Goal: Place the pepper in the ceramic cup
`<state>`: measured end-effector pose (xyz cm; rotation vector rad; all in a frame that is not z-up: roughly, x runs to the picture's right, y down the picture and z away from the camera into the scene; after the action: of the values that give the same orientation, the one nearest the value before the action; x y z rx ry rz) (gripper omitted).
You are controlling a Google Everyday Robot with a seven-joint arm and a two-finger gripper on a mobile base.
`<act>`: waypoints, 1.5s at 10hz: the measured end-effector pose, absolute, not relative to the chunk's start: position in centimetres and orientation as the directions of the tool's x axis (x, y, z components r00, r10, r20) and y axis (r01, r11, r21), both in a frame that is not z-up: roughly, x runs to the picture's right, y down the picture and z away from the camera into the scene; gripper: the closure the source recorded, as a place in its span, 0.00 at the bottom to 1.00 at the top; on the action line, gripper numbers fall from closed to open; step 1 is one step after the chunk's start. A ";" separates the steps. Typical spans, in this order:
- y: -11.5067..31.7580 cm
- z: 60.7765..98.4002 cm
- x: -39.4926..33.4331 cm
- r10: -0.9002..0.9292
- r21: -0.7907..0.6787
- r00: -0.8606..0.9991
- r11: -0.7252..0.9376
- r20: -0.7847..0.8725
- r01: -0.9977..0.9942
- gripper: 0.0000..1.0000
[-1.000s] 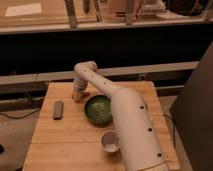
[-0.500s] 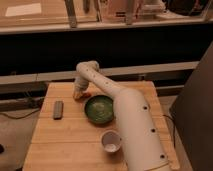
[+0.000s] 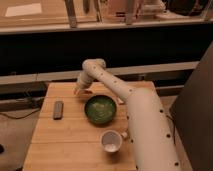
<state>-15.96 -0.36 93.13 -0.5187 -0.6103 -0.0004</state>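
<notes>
Tool: the tool (image 3: pixel 79 90) is low over the back-left part of the surface (image 3: pixel 55 145), at about 11 o'clock from the green bowl (image 3: pixel 100 109); it is closed, but whether on anything cannot be told
Arm pose: the white arm (image 3: pixel 142 120) rises from the 5 o'clock corner of the view, runs up toward 11 o'clock past the right rim of the green bowl, bends at a rounded elbow above the back edge of the surface, then drops down and left to the tool
Pepper: a small orange-tan spot (image 3: pixel 86 91) lies right at the tool's tip, at 12 o'clock of the green bowl's left rim; it is too blurred to say whether it is held or lying on the surface
Ceramic cup: upright and near the front of the surface, at 5 o'clock from the green bowl and just beside the arm
Dark flat block: (image 3: pixel 58 109) lies at 9 o'clock from the green bowl, apart from it
Hidden: the arm covers the right-hand strip of the surface
Change: against half a second ago, the tool sits slightly more toward 12 o'clock, the elbow more toward 2 to 3 o'clock; green bowl, ceramic cup and dark flat block lie as they did
</notes>
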 end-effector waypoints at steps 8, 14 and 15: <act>-2.6 86.9 -14.1 0.205 -0.421 0.733 0.899 0.648 0.122 1.00; -1.5 83.2 -12.1 0.302 -0.518 0.740 0.852 0.601 0.074 1.00; -1.4 82.7 -11.7 0.320 -0.536 0.739 0.842 0.592 0.064 1.00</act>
<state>-11.67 -1.44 82.70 -0.5638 -0.7340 0.1491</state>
